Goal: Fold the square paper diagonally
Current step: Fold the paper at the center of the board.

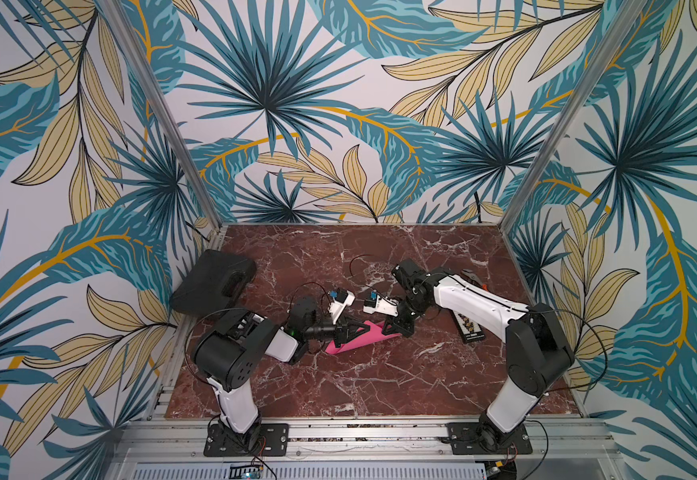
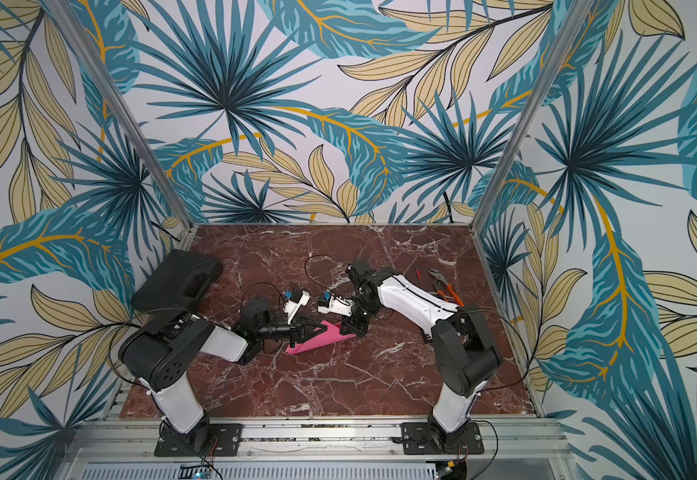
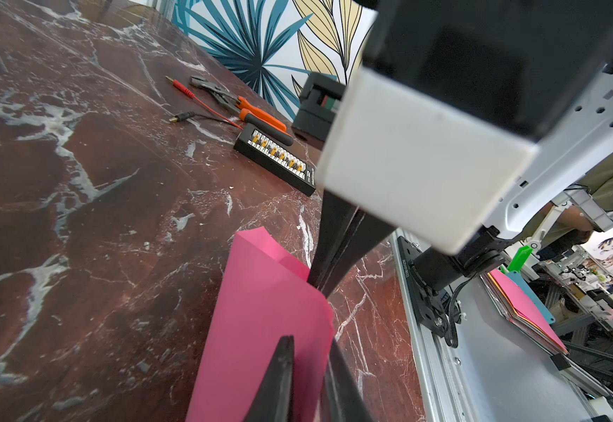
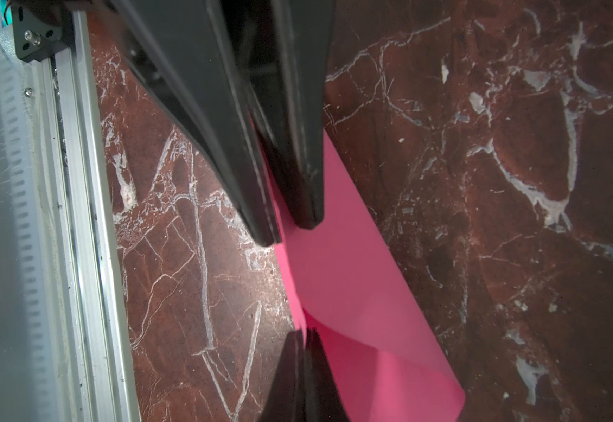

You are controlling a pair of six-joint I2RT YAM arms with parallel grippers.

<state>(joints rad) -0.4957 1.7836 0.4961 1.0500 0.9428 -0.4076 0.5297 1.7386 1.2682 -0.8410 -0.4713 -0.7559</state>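
Both top views, square paper point(image 1: 355, 340) (curled over) lengthwise left-to-right, left pincer point(image 1: 366, 329) and right pincer point(image 1: 387, 331) pinching it.

We count two arms, the left arm point(image 1: 230, 361) and the right arm point(image 1: 483, 305). They carry two grippers, the left gripper point(image 3: 308, 345) and the right gripper point(image 4: 290, 230). There is one paper point(image 1: 363, 338) and one table point(image 1: 380, 386). On it we count also one case point(image 1: 213, 282) at ten o'clock, one pliers point(image 2: 442, 284) at two o'clock, one board point(image 3: 275, 157) at three o'clock, and two leads: one red lead point(image 3: 182, 87) and one black lead point(image 3: 184, 117).
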